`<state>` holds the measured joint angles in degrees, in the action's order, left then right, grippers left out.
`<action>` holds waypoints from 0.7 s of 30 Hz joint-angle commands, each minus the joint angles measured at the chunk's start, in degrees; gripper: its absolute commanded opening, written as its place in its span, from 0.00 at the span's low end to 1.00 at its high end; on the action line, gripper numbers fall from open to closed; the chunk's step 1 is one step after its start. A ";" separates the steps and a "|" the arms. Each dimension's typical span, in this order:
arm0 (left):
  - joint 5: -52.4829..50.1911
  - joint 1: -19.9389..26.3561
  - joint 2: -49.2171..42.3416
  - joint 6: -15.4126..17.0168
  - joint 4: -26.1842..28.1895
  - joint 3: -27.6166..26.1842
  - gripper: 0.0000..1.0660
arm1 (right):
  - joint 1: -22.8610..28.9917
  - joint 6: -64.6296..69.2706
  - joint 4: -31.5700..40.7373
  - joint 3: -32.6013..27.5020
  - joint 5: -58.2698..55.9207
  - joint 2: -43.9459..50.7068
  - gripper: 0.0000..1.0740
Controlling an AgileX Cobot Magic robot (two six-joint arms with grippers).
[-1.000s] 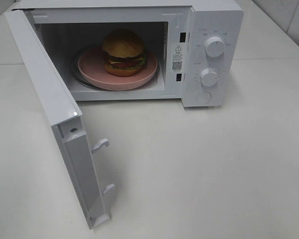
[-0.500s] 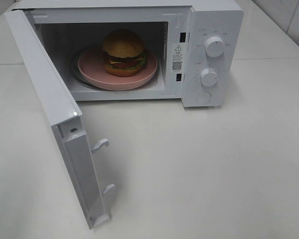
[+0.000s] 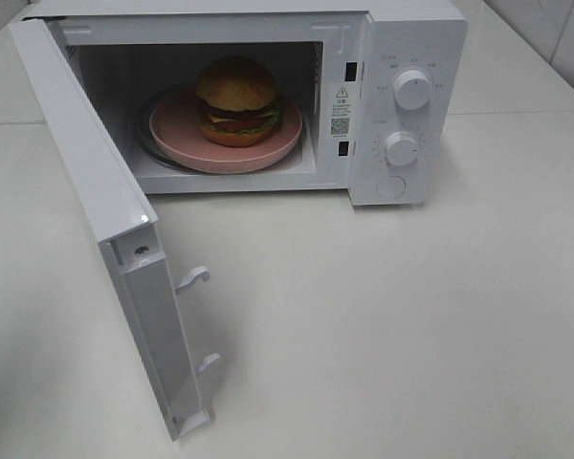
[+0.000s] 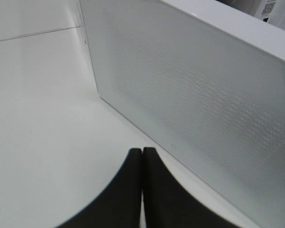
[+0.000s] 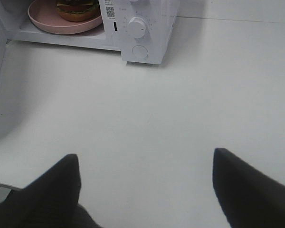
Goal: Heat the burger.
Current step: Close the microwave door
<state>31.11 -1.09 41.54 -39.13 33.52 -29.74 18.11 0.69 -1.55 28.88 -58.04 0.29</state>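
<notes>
Burger (image 3: 237, 100) sits centred on the pink plate (image 3: 177, 134) inside the white microwave (image 3: 411, 38), well back from the cavity's front lip, while the plate's rim comes close to that lip. You have the door (image 3: 86, 182) swung fully open on the left of the high view, its free edge pointing toward the near side of the desk (image 3: 411, 316) and carrying two latch hooks (image 3: 193, 277) that jut into the space in front of the cavity. To the right of the opening, the control panel shows two knobs, the upper knob (image 3: 412, 89) and the lower knob (image 3: 401, 148), with a round button (image 3: 390, 187) beneath them. In front of the microwave and to the right of the door, the desk lies wide and bare, giving you broad room to approach. Your left end effector (image 4: 142, 190) is clenched, its dark fingers pressed together on nothing, hanging low over the desk just beside the door's perforated outer face. Your right end effector (image 5: 146, 154) is released, fingers spread wide with only bare desk between them, well apart from the microwave's front and facing its lower knob and the plate's edge.
</notes>
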 commanded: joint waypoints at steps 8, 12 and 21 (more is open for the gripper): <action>-6.82 0.29 14.84 -24.29 25.44 -0.34 0.00 | -0.06 -0.69 0.00 0.00 0.63 1.26 0.69; -6.76 0.29 18.79 -33.80 33.86 -0.34 0.00 | -0.06 -0.69 0.00 0.00 0.63 1.26 0.69; -7.45 -1.89 24.58 -51.51 48.93 -0.57 0.00 | -0.06 -0.69 0.00 0.00 0.63 1.26 0.69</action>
<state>24.29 -1.66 65.03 -85.89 78.32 -29.74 18.11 0.69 -1.55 28.88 -58.04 0.29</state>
